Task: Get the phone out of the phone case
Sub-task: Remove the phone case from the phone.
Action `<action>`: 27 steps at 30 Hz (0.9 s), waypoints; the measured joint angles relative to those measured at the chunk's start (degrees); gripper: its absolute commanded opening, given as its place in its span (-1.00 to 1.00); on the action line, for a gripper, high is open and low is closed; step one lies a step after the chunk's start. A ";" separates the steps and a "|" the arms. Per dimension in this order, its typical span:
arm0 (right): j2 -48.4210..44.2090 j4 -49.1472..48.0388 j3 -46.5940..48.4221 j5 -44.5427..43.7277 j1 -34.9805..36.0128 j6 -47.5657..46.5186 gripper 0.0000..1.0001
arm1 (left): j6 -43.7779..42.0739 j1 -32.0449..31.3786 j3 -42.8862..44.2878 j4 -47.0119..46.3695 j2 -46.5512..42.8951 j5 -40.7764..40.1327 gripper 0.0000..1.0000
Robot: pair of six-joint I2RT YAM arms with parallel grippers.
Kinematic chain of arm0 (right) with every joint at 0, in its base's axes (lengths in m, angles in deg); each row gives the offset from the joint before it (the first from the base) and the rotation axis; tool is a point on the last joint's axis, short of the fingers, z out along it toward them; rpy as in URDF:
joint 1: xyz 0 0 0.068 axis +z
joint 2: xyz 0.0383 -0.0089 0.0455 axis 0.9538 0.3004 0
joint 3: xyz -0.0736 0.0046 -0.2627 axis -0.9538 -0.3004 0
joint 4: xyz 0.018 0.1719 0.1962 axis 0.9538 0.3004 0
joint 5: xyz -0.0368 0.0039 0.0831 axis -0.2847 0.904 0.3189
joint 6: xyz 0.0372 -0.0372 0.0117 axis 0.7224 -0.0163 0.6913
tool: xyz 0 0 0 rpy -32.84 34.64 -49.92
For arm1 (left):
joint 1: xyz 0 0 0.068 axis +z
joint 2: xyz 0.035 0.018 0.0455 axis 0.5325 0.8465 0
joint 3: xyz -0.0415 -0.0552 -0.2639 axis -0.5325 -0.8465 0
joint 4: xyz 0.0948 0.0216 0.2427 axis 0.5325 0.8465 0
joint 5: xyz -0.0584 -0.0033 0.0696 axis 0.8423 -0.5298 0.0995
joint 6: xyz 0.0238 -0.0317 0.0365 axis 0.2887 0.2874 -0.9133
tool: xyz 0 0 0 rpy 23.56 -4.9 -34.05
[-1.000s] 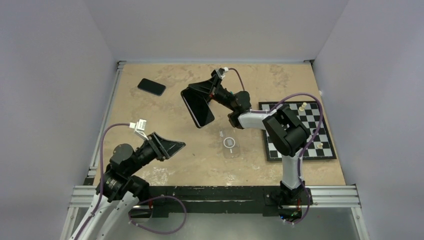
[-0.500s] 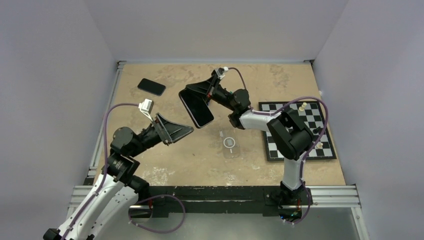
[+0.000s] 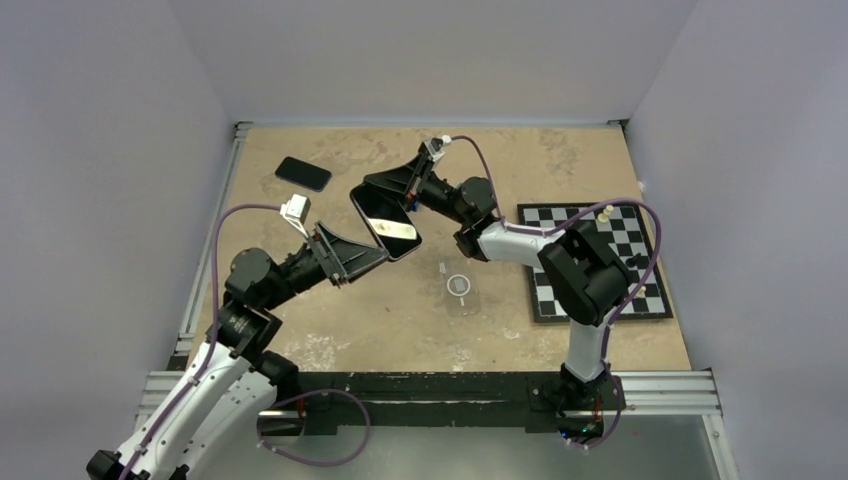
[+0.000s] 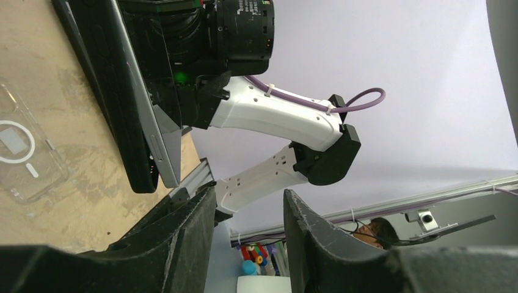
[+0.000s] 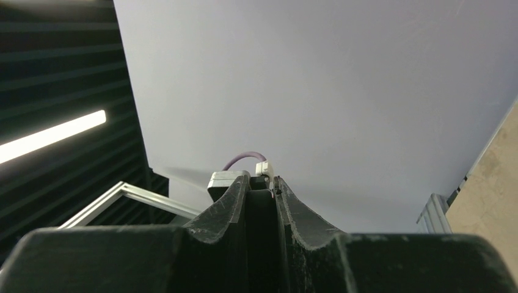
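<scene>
Right gripper (image 3: 393,196), upper middle of the overhead frame, clenched on the top edge of the phone (image 3: 383,228); its wrist view shows both fingers pinched against a thin dark edge. The phone hangs tilted above the table (image 3: 560,160), screen up and catching a glare. Whether a dark cover sits on it, cannot tell. Left gripper (image 3: 372,258) just beside the phone's lower end, jaws apart, nothing between them. Clear case (image 3: 459,288) with a white ring lies flat below and right of the phone. Second phone (image 3: 303,173) lies at upper left; chessboard (image 3: 590,262) at right.
</scene>
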 measured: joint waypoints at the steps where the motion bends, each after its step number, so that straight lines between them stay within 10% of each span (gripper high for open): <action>1: 0.00 0.22 0.00 0.02 0.11 -0.24 -1.00 | -0.20 0.00 0.31 0.96 0.00 -0.22 -0.09; 27: -4.11 4.61 0.13 0.13 0.11 -2.89 -1.00 | -13.33 0.00 5.18 13.27 2.73 -2.97 0.13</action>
